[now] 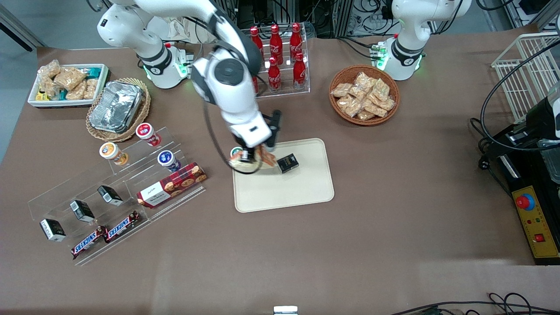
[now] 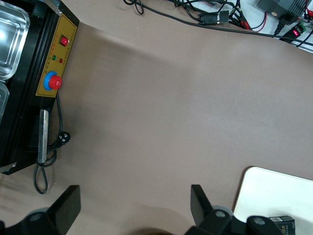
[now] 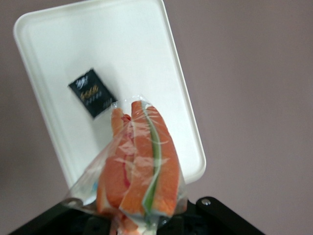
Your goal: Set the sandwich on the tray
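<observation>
**Wrapped sandwich held over the tray's edge**

The gripper [image 1: 253, 158] hangs above the tray [image 1: 302, 192] at the edge toward the working arm's end of the table, its fingers clenched on the sandwich [image 3: 139, 166]. The wrist view shows the clear wrap bunched between the fingers, with orange and green layers pointing down at the tray [image 3: 122, 54]. A small black packet [image 1: 288, 162] with gold lettering too small to read lies on the tray, just beside the sandwich [image 1: 267, 156].

Farther from the front camera, a clear rack [image 1: 302, 87] carries red bottles [image 1: 275, 41] marked Coca-Cola. A wicker basket [image 1: 339, 78] toward the parked arm's end holds tan snack packets [image 1: 365, 96]. Toward the working arm's end, a white bin [image 1: 103, 78] holds more snack packets [image 1: 68, 78], and a foil container [image 1: 116, 105] sits on a woven mat [image 1: 144, 111]. A stepped clear stand [image 1: 175, 151] carries three cups [image 1: 113, 152], small black boxes [image 1: 82, 211], a red plaid biscuit box [image 1: 171, 184] and two Snickers bars [image 1: 107, 234].

A yellow control panel [image 1: 536, 223] with a red button sits at the table's edge toward the parked arm's end.
</observation>
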Action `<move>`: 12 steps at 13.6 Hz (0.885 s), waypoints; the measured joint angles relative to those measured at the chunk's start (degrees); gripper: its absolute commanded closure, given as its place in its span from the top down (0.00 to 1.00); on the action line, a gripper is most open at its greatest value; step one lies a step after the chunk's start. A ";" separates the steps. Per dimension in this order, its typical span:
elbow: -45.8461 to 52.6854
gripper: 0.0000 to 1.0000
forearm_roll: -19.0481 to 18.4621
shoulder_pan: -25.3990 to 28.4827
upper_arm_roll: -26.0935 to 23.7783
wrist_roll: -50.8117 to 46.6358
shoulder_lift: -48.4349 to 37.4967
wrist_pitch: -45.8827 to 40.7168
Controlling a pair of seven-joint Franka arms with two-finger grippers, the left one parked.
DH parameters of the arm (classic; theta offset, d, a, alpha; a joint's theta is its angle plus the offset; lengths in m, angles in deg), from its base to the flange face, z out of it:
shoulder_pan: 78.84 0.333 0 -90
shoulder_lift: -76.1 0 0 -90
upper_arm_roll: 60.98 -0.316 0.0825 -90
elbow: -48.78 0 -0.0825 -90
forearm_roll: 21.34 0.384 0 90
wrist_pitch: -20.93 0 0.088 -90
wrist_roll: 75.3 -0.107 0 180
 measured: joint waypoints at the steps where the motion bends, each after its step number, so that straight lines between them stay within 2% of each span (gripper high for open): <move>1: 1.38 0.00 0.00 0.33 -0.51 0.00 3.22 2.28; 5: 6.91 0.00 0.01 -0.16 -0.91 0.00 13.76 8.95; 12: 7.91 0.00 0.01 -1.67 -0.87 1.11 20.60 19.77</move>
